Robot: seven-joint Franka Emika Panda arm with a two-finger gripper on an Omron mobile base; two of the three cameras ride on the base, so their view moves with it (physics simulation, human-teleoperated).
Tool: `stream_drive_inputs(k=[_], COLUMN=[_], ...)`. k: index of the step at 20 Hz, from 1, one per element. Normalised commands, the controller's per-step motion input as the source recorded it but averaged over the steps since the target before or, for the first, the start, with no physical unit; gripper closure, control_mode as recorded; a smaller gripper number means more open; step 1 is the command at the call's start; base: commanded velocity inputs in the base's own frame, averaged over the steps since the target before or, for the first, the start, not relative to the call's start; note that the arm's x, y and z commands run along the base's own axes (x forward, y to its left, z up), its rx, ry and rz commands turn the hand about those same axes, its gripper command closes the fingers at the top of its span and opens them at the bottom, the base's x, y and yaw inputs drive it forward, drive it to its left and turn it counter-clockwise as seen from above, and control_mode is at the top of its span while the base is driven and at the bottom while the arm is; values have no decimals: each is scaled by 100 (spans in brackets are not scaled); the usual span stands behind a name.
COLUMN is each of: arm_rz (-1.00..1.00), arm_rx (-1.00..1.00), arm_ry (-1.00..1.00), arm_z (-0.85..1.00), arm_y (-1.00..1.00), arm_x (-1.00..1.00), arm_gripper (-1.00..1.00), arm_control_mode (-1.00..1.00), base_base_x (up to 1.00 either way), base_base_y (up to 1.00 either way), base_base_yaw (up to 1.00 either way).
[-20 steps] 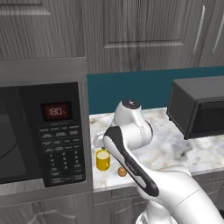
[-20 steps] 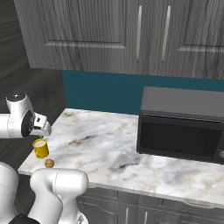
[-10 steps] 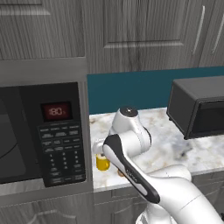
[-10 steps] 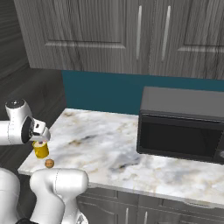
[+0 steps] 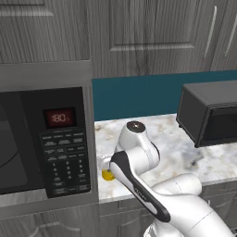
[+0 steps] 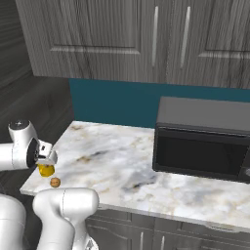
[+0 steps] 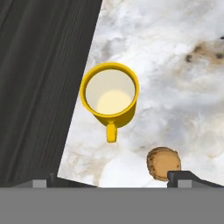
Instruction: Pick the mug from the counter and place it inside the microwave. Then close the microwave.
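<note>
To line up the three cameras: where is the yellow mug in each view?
Left base view: mug low centre-left, mostly behind the arm, beside the microwave.
Right base view: mug far left, under the hand.
Hand view: mug centre, seen from above.
Shared landmark: the small brown lump beside it.

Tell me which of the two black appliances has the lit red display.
The large microwave at the counter's left end, with the keypad beside its door. The smaller dark boxy appliance to the right shows no lit display.

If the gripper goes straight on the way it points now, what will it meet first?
Probably the mug: it stands upright on the counter ahead of the open gripper. Depth is unclear.
</note>
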Motion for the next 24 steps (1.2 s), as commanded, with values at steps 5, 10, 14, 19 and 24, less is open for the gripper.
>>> stream_drive_inputs(k=[5, 10, 14, 19, 24], arm_rz=[0, 0, 0, 0, 0], arm_rx=[0, 0, 0, 0, 0], arm_ry=[0, 0, 0, 0, 1], arm_z=[-24, -10, 0, 0, 0], arm_y=[0, 0, 1, 11, 18], arm_x=[0, 5, 12, 19, 14], arm_gripper=[-100, -100, -100, -100, -100], arm_control_mode=[-100, -100, -100, -100, -100], base_base_x=[0, 0, 0, 0, 0], base_base_y=[0, 0, 0, 0, 0], base_base_yaw=[0, 0, 0, 0, 0])
